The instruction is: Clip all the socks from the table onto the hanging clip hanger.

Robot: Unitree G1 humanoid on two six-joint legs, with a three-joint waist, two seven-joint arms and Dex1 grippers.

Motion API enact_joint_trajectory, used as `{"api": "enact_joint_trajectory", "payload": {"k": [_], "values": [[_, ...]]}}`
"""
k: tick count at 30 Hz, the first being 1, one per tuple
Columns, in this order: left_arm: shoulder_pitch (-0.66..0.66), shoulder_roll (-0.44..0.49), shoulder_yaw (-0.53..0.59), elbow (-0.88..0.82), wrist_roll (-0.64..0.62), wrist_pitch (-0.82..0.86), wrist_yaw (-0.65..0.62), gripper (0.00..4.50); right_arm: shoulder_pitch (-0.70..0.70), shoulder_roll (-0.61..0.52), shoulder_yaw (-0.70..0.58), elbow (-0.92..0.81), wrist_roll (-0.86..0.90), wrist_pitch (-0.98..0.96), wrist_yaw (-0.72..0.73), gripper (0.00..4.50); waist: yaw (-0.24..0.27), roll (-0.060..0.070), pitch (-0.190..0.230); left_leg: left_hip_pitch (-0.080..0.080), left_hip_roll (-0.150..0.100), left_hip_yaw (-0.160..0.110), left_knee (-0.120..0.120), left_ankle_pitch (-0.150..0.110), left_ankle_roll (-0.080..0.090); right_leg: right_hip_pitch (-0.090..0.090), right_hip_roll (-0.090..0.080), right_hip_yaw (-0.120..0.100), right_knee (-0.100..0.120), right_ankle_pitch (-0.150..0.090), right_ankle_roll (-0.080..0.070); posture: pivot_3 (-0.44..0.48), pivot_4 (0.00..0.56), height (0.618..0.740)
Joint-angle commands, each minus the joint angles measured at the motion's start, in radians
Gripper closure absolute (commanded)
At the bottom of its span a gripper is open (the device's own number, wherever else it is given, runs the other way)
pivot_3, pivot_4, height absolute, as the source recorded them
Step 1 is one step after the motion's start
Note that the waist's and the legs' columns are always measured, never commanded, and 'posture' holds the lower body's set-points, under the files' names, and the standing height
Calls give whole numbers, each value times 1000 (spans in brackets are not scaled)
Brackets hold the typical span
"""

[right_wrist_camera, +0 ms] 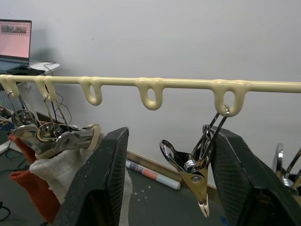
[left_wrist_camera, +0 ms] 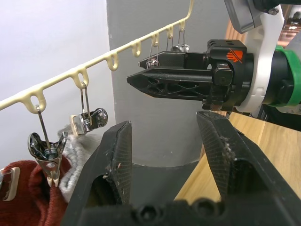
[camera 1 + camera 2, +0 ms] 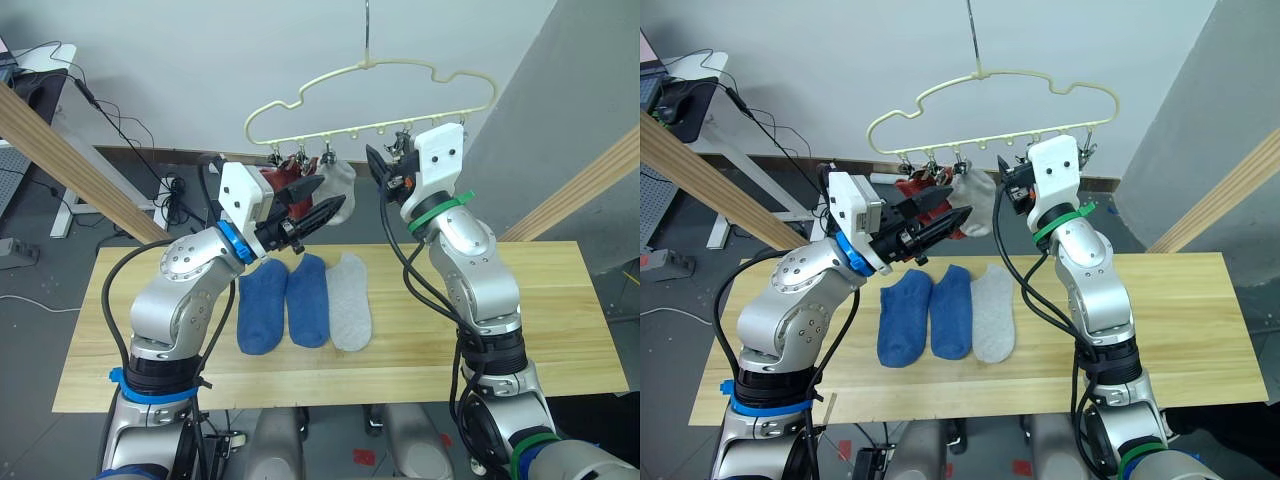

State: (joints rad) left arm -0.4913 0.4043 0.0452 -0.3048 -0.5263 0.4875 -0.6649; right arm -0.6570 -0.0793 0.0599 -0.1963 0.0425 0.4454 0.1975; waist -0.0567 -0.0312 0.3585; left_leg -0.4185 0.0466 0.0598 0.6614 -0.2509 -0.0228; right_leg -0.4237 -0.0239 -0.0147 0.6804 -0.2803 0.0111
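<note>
**Three socks below, both arms up at the hanger**

The surface (image 3: 560,300) spans the lower middle of the frame. On it, at centre, three socks lie side by side, long axes running toward the far edge: two blue socks (image 3: 262,310) and one grey sock (image 3: 349,300).

The clip hanger (image 3: 370,95) hangs at upper centre. Clipped at its left end are two red socks (image 3: 283,182) and one grey (three hung, three left).

Left gripper (image 3: 318,210) and right gripper (image 1: 164,183) both have fingers spread, holding nothing. The lying socks sit below both; the left arm looks nearer. A free clip (image 1: 195,165) hangs between the right fingers.
</note>
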Motion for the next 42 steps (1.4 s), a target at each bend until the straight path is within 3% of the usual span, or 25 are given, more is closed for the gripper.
{"api": "enact_joint_trajectory", "payload": {"k": [1, 6, 19, 24, 42], "values": [[5, -4, -8, -32, 4, -22, 3, 2070, -27, 5, -11, -21, 15, -34, -2, 2748, 0, 0, 0, 0, 0, 0, 0, 0, 0, 0, 0, 0, 0, 0, 0, -110, 358, 740], [11, -6, -11, -33, 15, -28, 10, 2070, -30, 3, -13, -11, 19, -39, -7, 4294, 0, 0, 0, 0, 0, 0, 0, 0, 0, 0, 0, 0, 0, 0, 0, -110, 358, 740], [76, 0, -43, -59, 79, -82, 20, 2070, -15, 5, -28, -28, 41, -9, -8, 4302, -1, 0, 0, 0, 0, 0, 0, 0, 0, 0, 0, 0, 0, 0, 0, -110, 359, 740], [79, -2, -45, -59, 77, -80, 20, 2070, 4, -2, -14, -45, 39, 16, -3, 2682, 0, 0, 0, 0, 0, 0, 0, 0, 0, 0, 0, 0, 0, 0, 0, -110, 359, 740], [81, -8, -51, -60, 71, -78, 12, 2070, -42, -12, -20, -4, 22, -34, -12, 2682, 0, 0, 0, 0, 0, 0, 0, 0, 0, 0, 0, 0, 0, 0, 0, -111, 353, 740]]}}
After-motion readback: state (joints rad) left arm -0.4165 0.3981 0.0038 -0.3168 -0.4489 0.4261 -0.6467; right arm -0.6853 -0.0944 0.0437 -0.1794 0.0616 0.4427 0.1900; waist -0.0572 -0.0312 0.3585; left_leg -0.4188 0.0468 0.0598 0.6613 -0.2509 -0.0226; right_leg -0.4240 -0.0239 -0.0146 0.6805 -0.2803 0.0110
